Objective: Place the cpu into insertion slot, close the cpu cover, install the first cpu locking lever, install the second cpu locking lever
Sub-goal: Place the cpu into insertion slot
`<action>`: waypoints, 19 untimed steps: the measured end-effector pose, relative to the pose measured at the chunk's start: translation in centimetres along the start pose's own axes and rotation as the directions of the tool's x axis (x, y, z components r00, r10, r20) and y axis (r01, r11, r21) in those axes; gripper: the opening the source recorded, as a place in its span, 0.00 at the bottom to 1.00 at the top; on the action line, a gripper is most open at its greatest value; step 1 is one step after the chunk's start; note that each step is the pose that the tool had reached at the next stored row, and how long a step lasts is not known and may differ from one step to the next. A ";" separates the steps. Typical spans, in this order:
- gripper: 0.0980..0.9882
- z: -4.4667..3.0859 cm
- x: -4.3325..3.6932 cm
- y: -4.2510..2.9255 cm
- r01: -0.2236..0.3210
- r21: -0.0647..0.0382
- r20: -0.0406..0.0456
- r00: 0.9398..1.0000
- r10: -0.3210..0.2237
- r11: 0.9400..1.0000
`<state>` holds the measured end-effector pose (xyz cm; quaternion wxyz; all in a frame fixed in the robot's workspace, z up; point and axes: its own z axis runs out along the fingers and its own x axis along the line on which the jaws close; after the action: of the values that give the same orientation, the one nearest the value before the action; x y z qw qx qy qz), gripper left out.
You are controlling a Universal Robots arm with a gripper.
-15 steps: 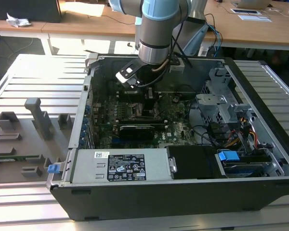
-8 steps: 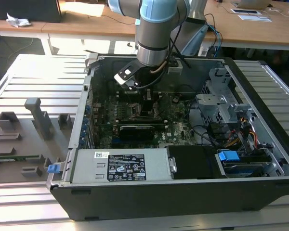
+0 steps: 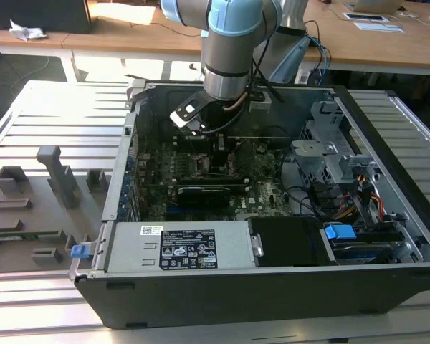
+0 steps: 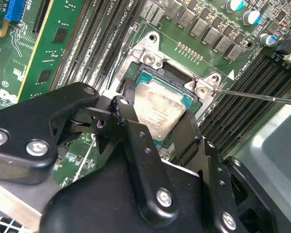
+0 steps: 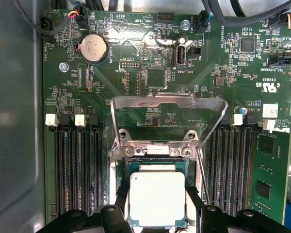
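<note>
One cpu (image 5: 157, 194), pinched at opposite edges by the gripper (image 5: 158, 206), is held level over the slot (image 4: 174, 74), presumably for straight seating; cover (image 5: 167, 103) is swung back, leaving access.

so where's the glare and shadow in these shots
Exterior view: sun washes out the desk behind, while the inside of the computer case looks dim. First wrist view: the cpu top glares near white and the raised cpu cover gleams. Second wrist view: the cpu top shows patchy reflections.
</note>
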<state>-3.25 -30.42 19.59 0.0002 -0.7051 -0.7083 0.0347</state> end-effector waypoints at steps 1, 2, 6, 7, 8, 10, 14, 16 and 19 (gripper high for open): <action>0.50 0.01 0.00 0.00 0.000 0.000 0.000 1.000 0.000 1.000; 0.50 0.02 0.01 0.01 0.000 0.000 0.000 1.000 0.000 1.000; 0.51 0.11 0.06 0.04 0.000 -0.002 -0.003 1.000 0.000 1.000; 0.58 0.06 0.03 0.02 0.000 -0.001 -0.001 1.000 0.000 1.000; 0.58 0.03 0.01 0.01 0.000 0.000 -0.001 1.000 0.000 1.000; 0.58 -0.27 0.00 -0.01 0.000 0.000 0.000 1.000 0.000 1.000; 0.58 -2.15 -0.09 -0.10 0.000 0.000 0.000 1.000 0.000 1.000; 0.56 -2.22 -0.09 -0.11 0.000 0.000 -0.001 1.000 0.000 1.000; 0.35 -2.18 -0.11 -0.98 0.001 -0.001 -0.014 1.000 -0.001 1.000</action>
<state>-4.12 -30.43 21.82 0.0049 -0.7051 -0.7085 0.0295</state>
